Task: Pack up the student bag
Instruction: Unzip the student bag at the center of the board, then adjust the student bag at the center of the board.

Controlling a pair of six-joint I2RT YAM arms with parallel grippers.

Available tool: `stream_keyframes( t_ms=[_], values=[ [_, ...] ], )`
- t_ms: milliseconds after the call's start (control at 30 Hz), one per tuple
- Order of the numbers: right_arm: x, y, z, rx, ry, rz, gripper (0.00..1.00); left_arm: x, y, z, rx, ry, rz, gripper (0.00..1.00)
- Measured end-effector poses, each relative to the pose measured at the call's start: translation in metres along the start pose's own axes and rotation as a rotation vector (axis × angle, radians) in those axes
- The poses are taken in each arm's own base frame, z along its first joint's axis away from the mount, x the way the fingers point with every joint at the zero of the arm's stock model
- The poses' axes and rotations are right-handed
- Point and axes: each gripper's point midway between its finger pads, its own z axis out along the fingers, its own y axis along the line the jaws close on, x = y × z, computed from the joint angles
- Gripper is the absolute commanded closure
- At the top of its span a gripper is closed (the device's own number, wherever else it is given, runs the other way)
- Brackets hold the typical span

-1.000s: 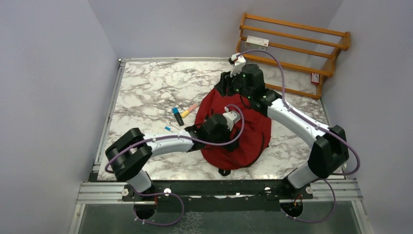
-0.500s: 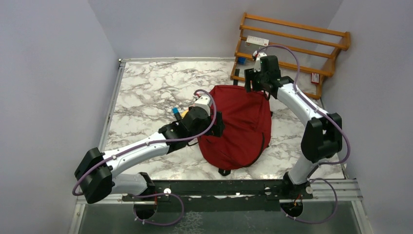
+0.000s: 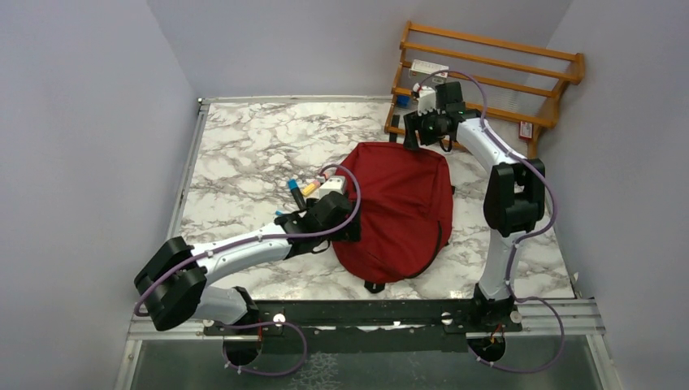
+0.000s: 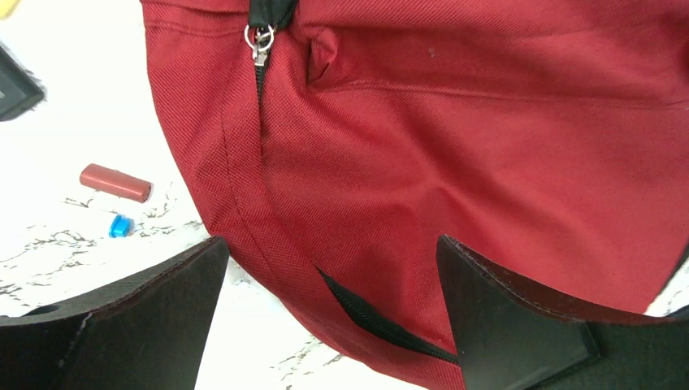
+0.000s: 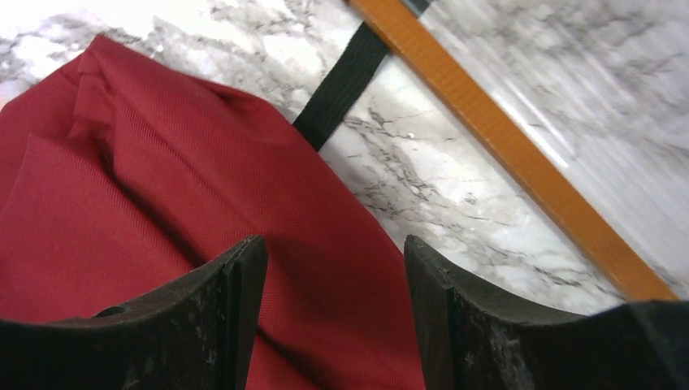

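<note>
Progress: early, you had packed nothing visible | student bag (image 3: 402, 207) lay flat right of the tabletop (image 3: 244, 154) centre, side zipper (image 4: 261, 89) looked shut | markers (image 3: 297, 195) lay loose beside its left edge | your left gripper (image 4: 329, 252) gaped empty there | right gripper (image 5: 335, 252) stood parted, empty, over the far edge.

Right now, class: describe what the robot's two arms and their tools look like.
The left arm and right arm share white link shells joined by bulky black joint housings. A thin purple cable loops along each. The left tool and right tool each end in two flat, matte-black, wedge-shaped fingers.
</note>
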Motion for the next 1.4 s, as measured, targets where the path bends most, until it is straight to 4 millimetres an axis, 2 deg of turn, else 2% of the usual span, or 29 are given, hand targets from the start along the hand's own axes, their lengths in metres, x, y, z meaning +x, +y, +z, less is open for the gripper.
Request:
stream_keyframes(
  t_ms=[167,267,400,467,533,600,733,867,933,1000,1167,1300,1400],
  values=[
    [0.018,0.008,0.009,-0.137,0.043,0.011,0.37,0.014,0.0,0.015,-0.002,0.047,0.005,0.01],
    [0.029,0.013,0.016,-0.196,0.069,0.024,0.5,0.021,0.001,0.024,-0.002,0.07,0.005,0.05],
    [0.034,0.022,0.022,-0.262,0.084,0.029,0.73,0.027,0.003,0.034,0.002,0.1,-0.006,0.28],
    [0.033,0.022,0.022,-0.269,0.078,0.027,0.89,0.028,0.005,0.037,0.011,0.108,-0.02,0.37],
    [0.032,0.021,0.021,-0.27,0.07,0.028,0.99,0.029,0.008,0.039,0.021,0.116,-0.032,0.53],
    [0.031,0.02,0.019,-0.264,0.059,0.031,0.99,0.027,0.01,0.041,0.031,0.12,-0.049,0.71],
    [0.03,0.02,0.011,-0.234,0.031,0.032,1.0,0.023,0.011,0.042,0.054,0.126,-0.057,0.98],
    [0.028,0.019,-0.011,-0.171,0.006,0.048,1.0,0.016,0.009,0.04,0.074,0.13,-0.039,1.0],
    [0.023,0.018,-0.026,-0.137,-0.014,0.064,1.0,0.006,0.003,0.037,0.095,0.118,-0.03,1.0],
    [0.014,0.018,-0.043,-0.101,-0.044,0.077,0.99,-0.014,-0.01,0.03,0.135,0.091,-0.015,1.0],
    [-0.015,0.009,-0.084,0.007,-0.141,0.116,1.0,-0.076,-0.053,0.007,0.247,-0.009,0.029,1.0],
    [-0.03,-0.011,-0.118,0.12,-0.216,0.213,0.99,-0.12,-0.078,-0.016,0.307,-0.069,0.075,1.0],
    [-0.033,-0.033,-0.151,0.206,-0.286,0.315,1.0,-0.156,-0.095,-0.027,0.343,-0.118,0.103,1.0]
  ],
)
